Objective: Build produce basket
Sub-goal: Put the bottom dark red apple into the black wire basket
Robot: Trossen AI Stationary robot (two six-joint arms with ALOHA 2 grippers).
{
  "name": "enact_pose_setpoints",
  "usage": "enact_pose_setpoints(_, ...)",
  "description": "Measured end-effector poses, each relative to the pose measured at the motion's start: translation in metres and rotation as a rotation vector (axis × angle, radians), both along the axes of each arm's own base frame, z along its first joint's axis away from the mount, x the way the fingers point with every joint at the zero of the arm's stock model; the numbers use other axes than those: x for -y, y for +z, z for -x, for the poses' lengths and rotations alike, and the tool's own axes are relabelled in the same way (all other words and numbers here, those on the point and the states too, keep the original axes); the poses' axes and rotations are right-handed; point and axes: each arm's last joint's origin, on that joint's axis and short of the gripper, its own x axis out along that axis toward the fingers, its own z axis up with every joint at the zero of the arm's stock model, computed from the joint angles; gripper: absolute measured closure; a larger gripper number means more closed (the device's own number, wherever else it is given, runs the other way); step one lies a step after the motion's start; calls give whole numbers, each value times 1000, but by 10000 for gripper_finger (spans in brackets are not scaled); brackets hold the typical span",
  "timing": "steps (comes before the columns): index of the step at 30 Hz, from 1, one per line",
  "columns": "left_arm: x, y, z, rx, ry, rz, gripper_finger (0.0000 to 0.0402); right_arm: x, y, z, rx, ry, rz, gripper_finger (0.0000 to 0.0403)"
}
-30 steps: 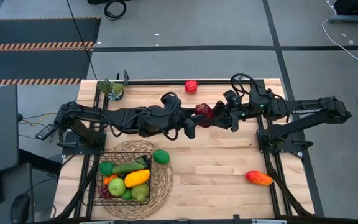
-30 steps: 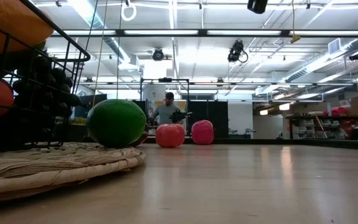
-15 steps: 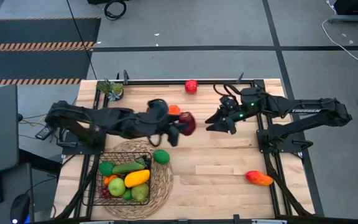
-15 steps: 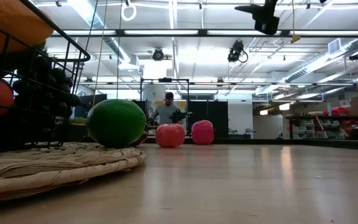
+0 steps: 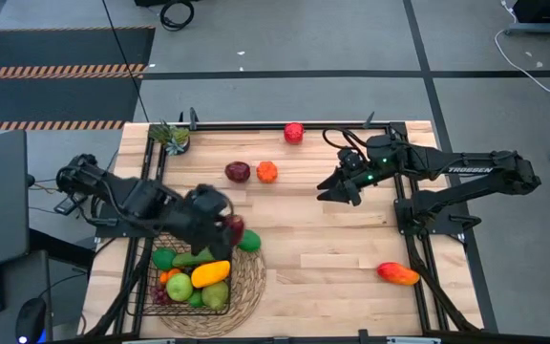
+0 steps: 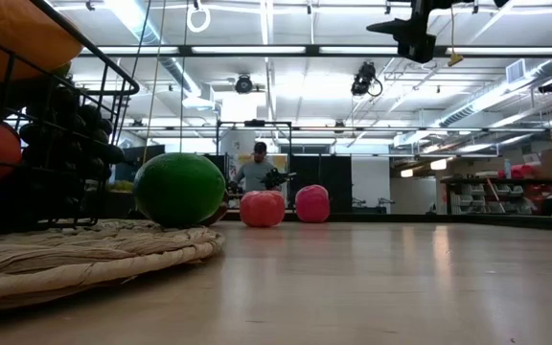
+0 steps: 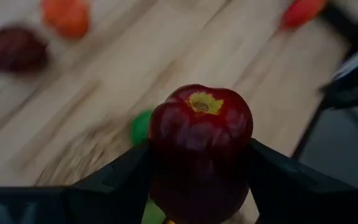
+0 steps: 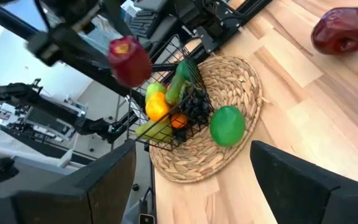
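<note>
Wooden tabletop, and the left gripper [image 5: 229,229] has swung from the middle back over the basket [image 5: 157,287], jaws clamped on a dark red apple [image 7: 200,134]; a drop looks next, while the right gripper [image 5: 330,188], apple handed off, hangs open just right of the table's middle

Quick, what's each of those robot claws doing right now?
Left gripper: closed on a dark red toy apple, above the black wire basket.
Right gripper: open, holding nothing.
</note>
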Motion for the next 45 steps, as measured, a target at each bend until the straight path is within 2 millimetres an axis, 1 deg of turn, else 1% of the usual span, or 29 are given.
enact_pose_setpoints(6,10,-10,28,-183,85,-8,167,0,0,0,-4,-4,-12,86)
enact_pose_setpoints(8,13,-11,37,-245,86,-3,167,0,0,0,-9,-6,-31,86)
enact_pose_setpoints(12,24,-15,42,-302,42,65,163,0,-1,0,-17,-9,-36,86)
enact_pose_setpoints(16,33,-17,45,-332,28,96,155,2,-5,2,-71,-82,-25,86)
enact_pose_setpoints(20,44,-27,50,-369,-11,72,154,3,-10,3,-123,-121,-36,86)
enact_pose_setpoints(24,51,-43,55,-467,9,110,153,1,-12,5,-157,-65,-61,86)
enact_pose_setpoints(28,51,-56,57,-535,90,147,152,0,-15,7,-189,-53,-64,86)
enact_pose_setpoints(30,50,-59,56,-541,98,140,152,1,-15,7,-189,-82,-51,86)
enact_pose_setpoints(37,38,-59,39,-488,110,166,151,16,-16,8,-190,-151,-63,86)
enact_pose_setpoints(41,31,-60,38,-510,150,146,140,27,-15,10,-187,-189,-78,86)
enact_pose_setpoints(45,29,-60,38,-524,131,133,117,35,-15,11,-181,-209,-80,86)
